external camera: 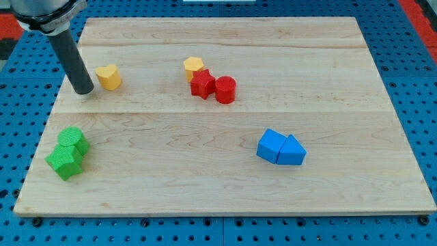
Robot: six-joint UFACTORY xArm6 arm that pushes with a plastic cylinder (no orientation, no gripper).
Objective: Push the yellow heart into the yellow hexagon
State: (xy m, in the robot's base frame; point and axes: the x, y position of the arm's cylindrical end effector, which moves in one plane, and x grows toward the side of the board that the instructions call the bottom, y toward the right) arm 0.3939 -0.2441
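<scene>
Yellow heart (108,76) sits in the upper left of the frame on the wooden surface (225,184), and we have our tip (84,91) just beside it, off its left edge, close but with a visible gap between the two. That placement makes sense to us: the yellow hexagon (194,67) lies well to the right of the heart at nearly the same height in the frame, so standing on the heart's far side from the target lines up a push toward the right. We carry no hand at all, only the dark rod (72,58), so there is nothing to clench or release; contact alone does the work.

The hexagon is touching a red star-shaped block (201,84), with a red cylinder (225,89) just beside that. We judge that a push aimed slightly low could drive the heart into the red pair instead, so the line should run level or slightly upward.

Two green blocks (68,154) huddle together at the lower left, and two blue blocks (281,148), one cube-like and one wedge-like, sit touching at the lower right. Both groups are well apart from the path. The heart and hexagon are far from meeting, so we judge the push is still to come.
</scene>
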